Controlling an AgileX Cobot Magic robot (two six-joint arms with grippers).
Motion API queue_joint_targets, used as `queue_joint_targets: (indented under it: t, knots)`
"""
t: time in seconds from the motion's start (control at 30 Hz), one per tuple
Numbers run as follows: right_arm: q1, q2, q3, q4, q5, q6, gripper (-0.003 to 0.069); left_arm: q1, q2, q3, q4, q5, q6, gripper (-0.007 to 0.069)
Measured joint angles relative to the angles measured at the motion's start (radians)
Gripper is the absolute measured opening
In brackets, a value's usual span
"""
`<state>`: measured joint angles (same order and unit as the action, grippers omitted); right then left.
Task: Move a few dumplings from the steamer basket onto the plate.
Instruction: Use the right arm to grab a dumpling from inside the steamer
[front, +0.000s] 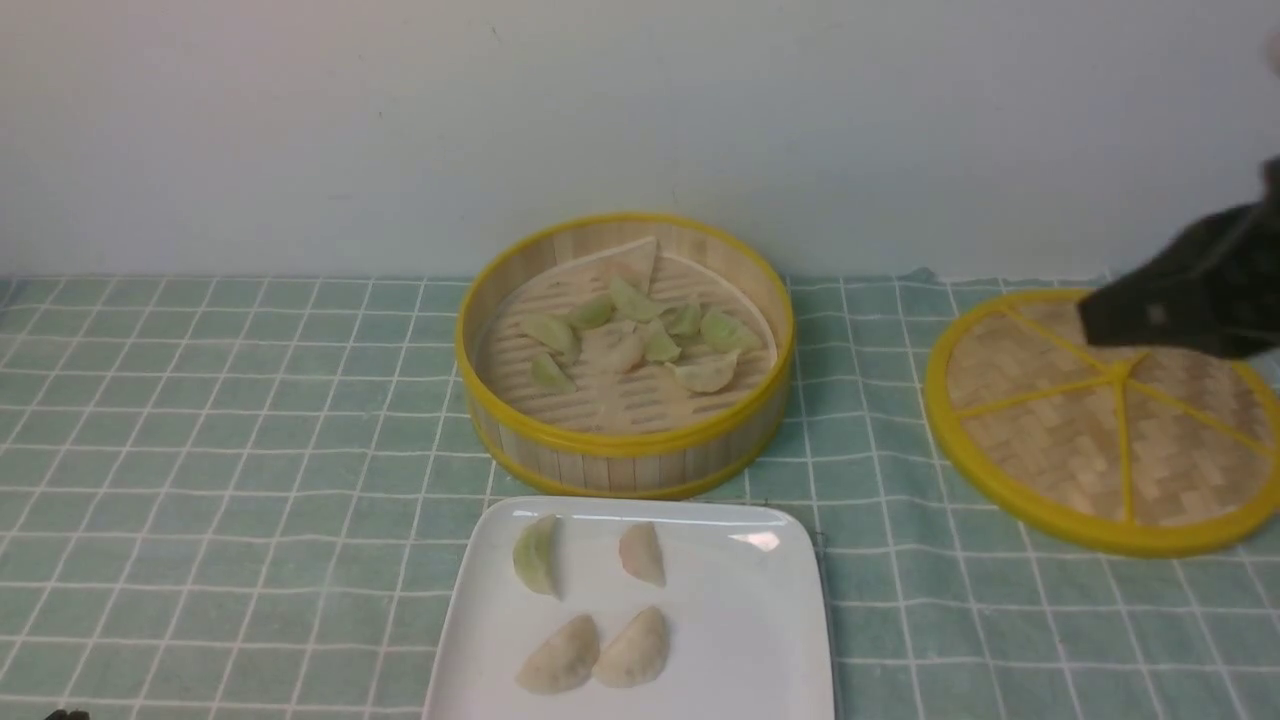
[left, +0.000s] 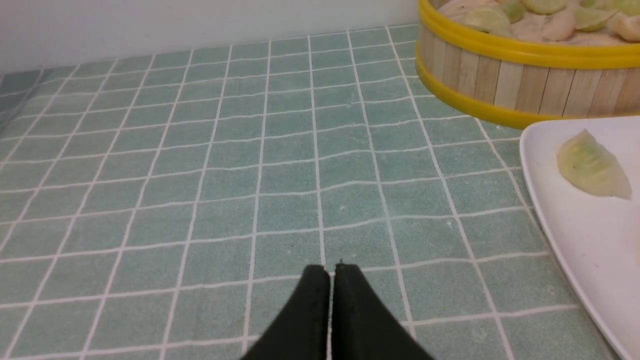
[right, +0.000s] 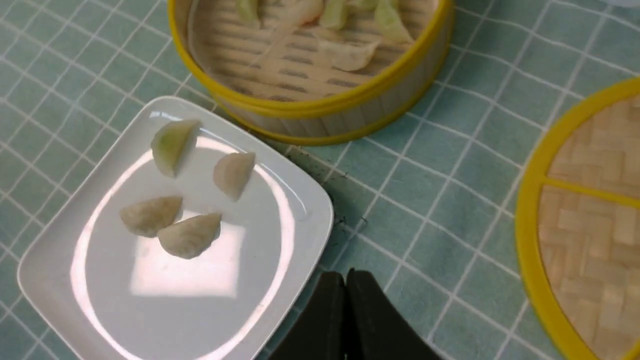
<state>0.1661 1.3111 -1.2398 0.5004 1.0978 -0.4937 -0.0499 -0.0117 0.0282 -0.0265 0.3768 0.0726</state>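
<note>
While black tapered right gripper (right: 346, 275) hovers near round woven yellow-rimmed lid (front: 1035, 420), its fingers closed, empty; black slim left gripper (left: 332, 270) likewise. Half-moon pleated dumplings (front: 632, 648) on white square plate (front: 740, 640), others in round bamboo steamer basket (front: 630, 470), between plate and wall (front: 400, 130).

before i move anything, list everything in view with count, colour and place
steamer basket: 1, pale bamboo with yellow rims, behind the plate
dumplings in the basket: about ten, pale green and whitish-beige, some overlapping, so exact count unclear
plate: 1, white, in front of the basket
dumplings on the plate: 4, one pale green, three whitish-beige
woven lid: 1, tan with yellow rim and spokes, on the cloth at the right
checked cloth: 1, green with white lines, under everything
wall: 1, whitish, at the back
left tool: 1, black, shut, over the cloth left of the plate
right tool: 1, black, shut, above the cloth between plate and lid
</note>
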Motion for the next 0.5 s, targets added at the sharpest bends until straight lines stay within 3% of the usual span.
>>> queue_joint_targets:
  t: [0.23, 0.5]
  knots:
    - [0.18, 0.275, -0.223, -0.137, 0.006, 0.054, -0.0001, 0.0, 0.0, 0.0, 0.0, 0.0, 0.0, -0.0006]
    - [0.272, 0.495, -0.414, -0.21, 0.007, 0.071, 0.0129, 0.0, 0.0, 0.0, 0.0, 0.0, 0.0, -0.0006]
